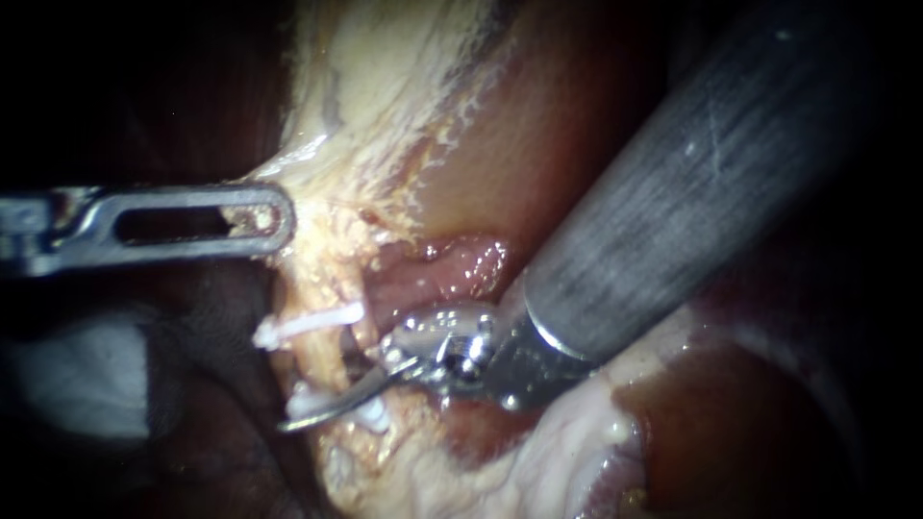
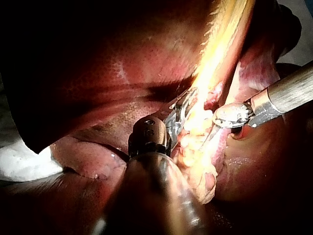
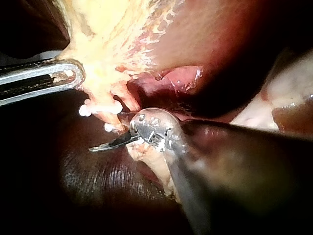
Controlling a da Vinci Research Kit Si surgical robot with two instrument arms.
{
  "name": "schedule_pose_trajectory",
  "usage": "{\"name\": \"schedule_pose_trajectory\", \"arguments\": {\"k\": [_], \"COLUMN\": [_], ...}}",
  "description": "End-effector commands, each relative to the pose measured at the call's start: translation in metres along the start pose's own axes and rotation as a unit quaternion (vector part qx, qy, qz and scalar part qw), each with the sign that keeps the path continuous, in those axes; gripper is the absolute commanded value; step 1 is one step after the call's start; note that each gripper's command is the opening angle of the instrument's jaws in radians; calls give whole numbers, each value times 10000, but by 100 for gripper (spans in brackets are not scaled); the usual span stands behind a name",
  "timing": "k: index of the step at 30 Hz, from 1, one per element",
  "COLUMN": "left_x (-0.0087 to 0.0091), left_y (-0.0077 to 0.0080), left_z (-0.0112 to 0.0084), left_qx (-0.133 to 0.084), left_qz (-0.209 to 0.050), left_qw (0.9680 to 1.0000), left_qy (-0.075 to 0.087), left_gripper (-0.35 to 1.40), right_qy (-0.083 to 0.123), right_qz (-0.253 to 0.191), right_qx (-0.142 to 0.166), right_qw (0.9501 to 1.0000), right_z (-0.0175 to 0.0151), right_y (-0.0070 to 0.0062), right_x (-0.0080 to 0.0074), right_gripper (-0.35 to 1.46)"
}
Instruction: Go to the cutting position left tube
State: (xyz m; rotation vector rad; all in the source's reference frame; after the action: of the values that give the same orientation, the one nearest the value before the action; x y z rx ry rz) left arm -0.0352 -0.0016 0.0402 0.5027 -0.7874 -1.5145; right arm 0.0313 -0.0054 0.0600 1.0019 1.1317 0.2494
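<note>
Right instrument (image 1: 327, 396) is sitting at the left tube (image 1: 333, 358) with its curved jaws spread. One blade is showing clearly under the pale strand, and the other looks to be lying over it. The tube is running down between two white clips, the upper clip (image 1: 312, 324) and the lower clip (image 1: 306, 404), and the blades are reaching into the stretch between them. Left instrument (image 1: 260, 219) is coming in from the left, and its slotted jaws are pinching the edge of the yellow fatty tissue (image 1: 385, 77) and holding it taut.

As I read it, the approach is looking nearly done: the blades are at the tube, between the clips. What's left is checking that the whole width is lying in the gap and that neither clip is touching a blade. The far side of the tube is hiding behind tissue, so that isn't settling yet.

The endoscope and right wrist views are laying out both clips along the tube. The right wrist view is showing the left instrument's two jaws stacked and biting the yellow edge, plus the lower blade poking out past the strand. The left wrist view is giving the side angle, with the right instrument's blade lying against the yellow tissue, but glare is washing out the clips there.
</note>
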Motion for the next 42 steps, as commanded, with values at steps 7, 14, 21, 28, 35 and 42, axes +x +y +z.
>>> {"name": "schedule_pose_trajectory", "arguments": {"k": [7,14,21,28,35,42], "left_x": [-3,-3,-3,-3,-2,-1], "left_y": [7,7,7,6,4,3], "left_z": [-2,-2,-1,0,1,0], "left_qx": [13,14,12,8,2,1], "left_qz": [8,8,7,5,2,0], "left_qw": [10000,10000,10000,10000,10000,10000], "left_qy": [14,15,14,8,2,1], "left_gripper": [-33,-33,-33,-33,-33,-33], "right_qy": [-2,22,26,83,76,132], "right_qz": [57,81,88,85,62,37], "right_qx": [38,-18,-10,19,107,207], "right_qw": [10000,10000,10000,9999,9999,9997], "right_z": [-16,-35,-35,-25,-3,8], "right_y": [-4,-11,-14,-8,5,13], "right_x": [-3,1,6,8,10,15], "right_gripper": [128,128,130,130,130,130]}}
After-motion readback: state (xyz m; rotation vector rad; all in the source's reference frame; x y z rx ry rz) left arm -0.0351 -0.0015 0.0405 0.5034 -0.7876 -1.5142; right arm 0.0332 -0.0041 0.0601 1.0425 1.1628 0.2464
